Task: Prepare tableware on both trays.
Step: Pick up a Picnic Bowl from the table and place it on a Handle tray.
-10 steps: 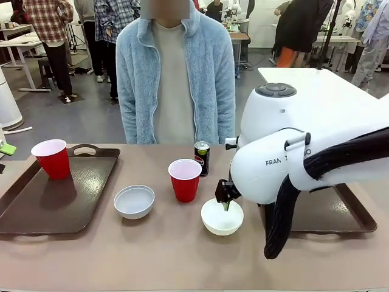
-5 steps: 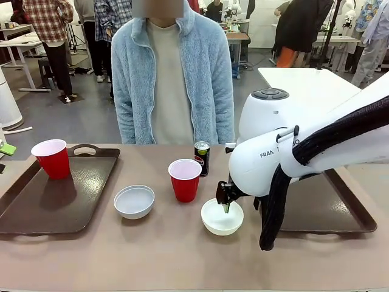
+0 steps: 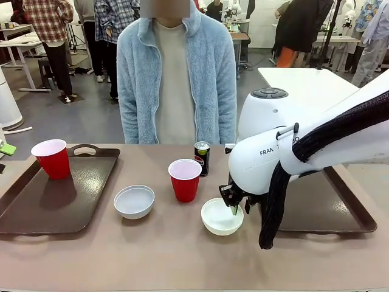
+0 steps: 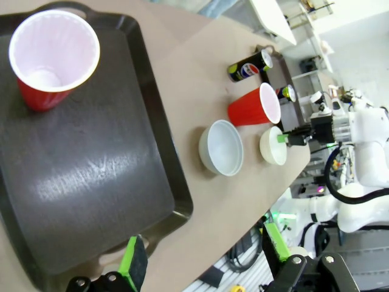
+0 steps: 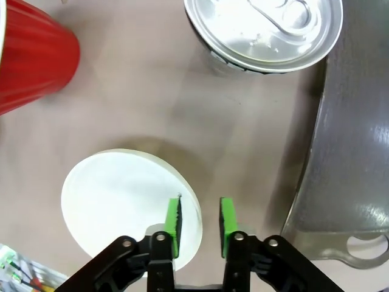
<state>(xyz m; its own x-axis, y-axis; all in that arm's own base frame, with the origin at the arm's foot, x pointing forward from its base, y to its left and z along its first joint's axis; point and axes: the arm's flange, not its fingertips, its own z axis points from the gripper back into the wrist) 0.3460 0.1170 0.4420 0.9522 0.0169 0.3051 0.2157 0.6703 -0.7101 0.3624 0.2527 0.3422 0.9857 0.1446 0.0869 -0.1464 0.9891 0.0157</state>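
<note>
Shallow round white bowl (image 3: 217, 225), toward the table's (image 3: 182, 255) front edge: your right gripper (image 3: 234, 210) is closing on its rim; your left gripper (image 4: 202, 243) is spread.

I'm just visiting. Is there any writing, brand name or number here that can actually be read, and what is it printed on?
"FRAN": black letters on the white shell of the right arm; the rest of the word is hidden behind a white strap.
"pepsi": on the side of the dark can, seen in the left wrist view.
The same can's label in the front view is too small to read.
No other print is legible.
</note>
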